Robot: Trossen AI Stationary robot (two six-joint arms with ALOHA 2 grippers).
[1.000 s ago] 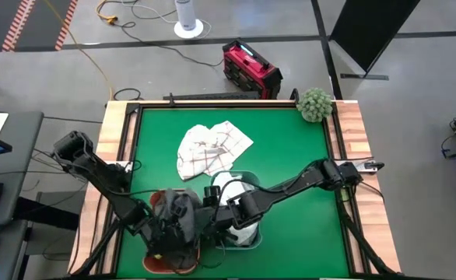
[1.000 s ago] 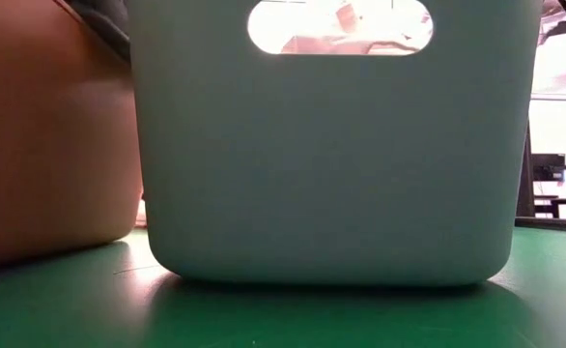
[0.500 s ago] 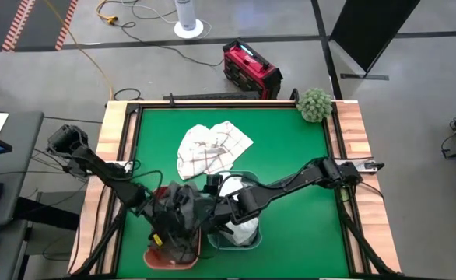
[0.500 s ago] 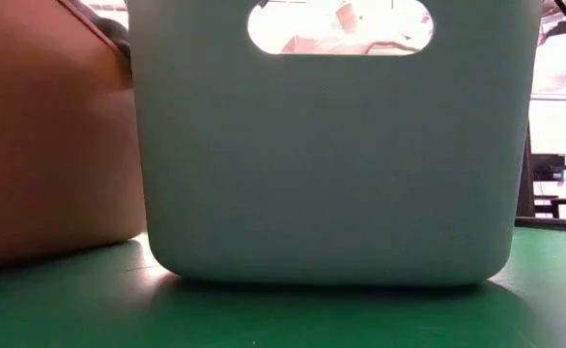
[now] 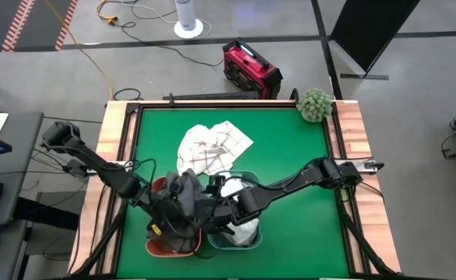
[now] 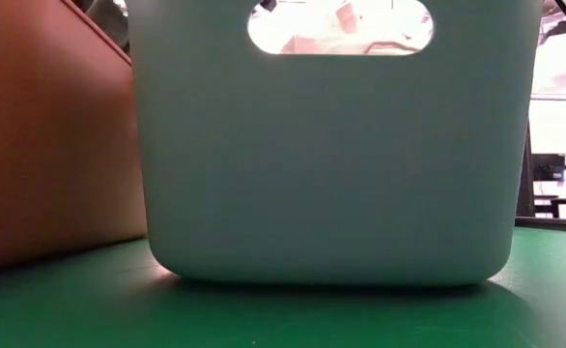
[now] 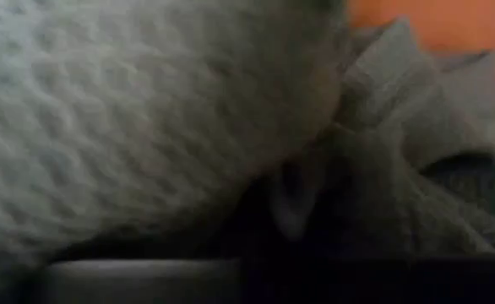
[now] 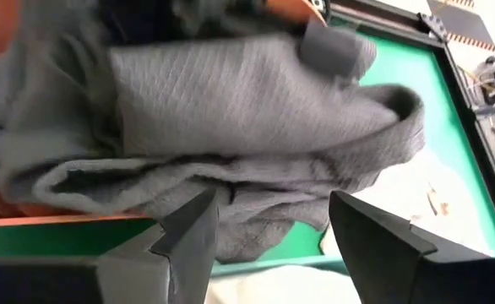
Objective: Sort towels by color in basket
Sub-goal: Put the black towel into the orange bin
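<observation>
**Grey towel over orange basket, both arms at baskets**

Dark grey soft cloth towel (image 5: 183, 201): bunched, draped over rim of rust-orange plastic basket (image 5: 159, 247), at table's 7 o'clock in high view. Fills left wrist view (image 7: 146, 127) as quilted weave, orange wall behind at far edge. In right wrist view same grey towel (image 8: 231, 110) lies folded in thick layers across orange rim, one corner hanging past green surface.

Left gripper (image 5: 175, 225): buried in grey towel over orange basket; fingers hidden by cloth, nearly shut, just starting to open, cannot tell whether cloth is gripped.

Right gripper (image 8: 269, 232): fingers spread apart, nothing between them, just beside the grey towel's lower fold. In high view it sits at the gap between both baskets (image 5: 216, 218).

Pale mint-green plastic basket (image 5: 247, 243): small gap from orange one, at its 3 o'clock side. White cloth (image 5: 240, 194) inside. Low view: mint wall (image 6: 331, 155) w/ oval handle slot fills frame, orange wall (image 6: 51, 135) beside it.

White towel w/ thin red check lines (image 5: 211, 149): crumpled heap at table ctr, toward 12 o'clock from baskets, apart from them.

Round green fuzzy ball (image 5: 315, 104): on wooden table edge at 1 o'clock corner, well apart.

Green table mat (image 5: 290, 148): wooden border around.
</observation>
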